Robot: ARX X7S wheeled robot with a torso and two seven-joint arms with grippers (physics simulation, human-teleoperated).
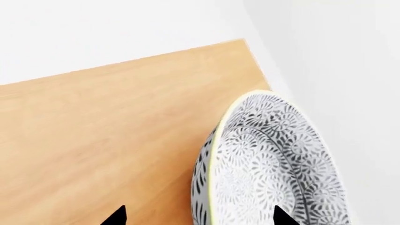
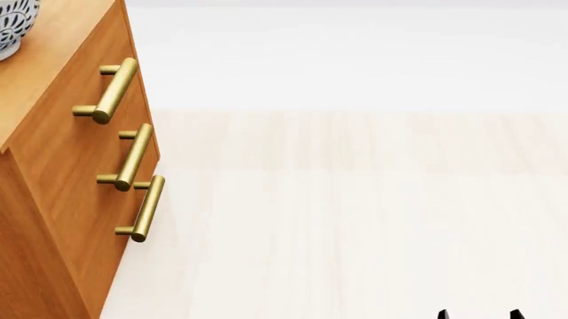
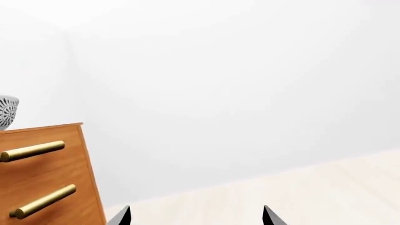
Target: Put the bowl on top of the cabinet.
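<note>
Left gripper [image 1: 200, 216] is seen with its black fingertips spread apart, one tip on each side of the rim of the deep white ceramic bowl with dense grey-blue floral pattern [image 1: 269, 164]; no grip is shown. In the head view the bowl [image 2: 16, 26] stands on the light wood top of the orange-brown wooden cabinet [image 2: 62, 166], at about ten o'clock. A straight withdrawal is judged best, so the rim is not touched. Right gripper [image 3: 195, 216] is held open, idle.

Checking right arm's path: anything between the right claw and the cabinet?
Nothing: in the head view, only bare pale floor separates the right claw from the cabinet. The right wrist view shows the same.
</note>
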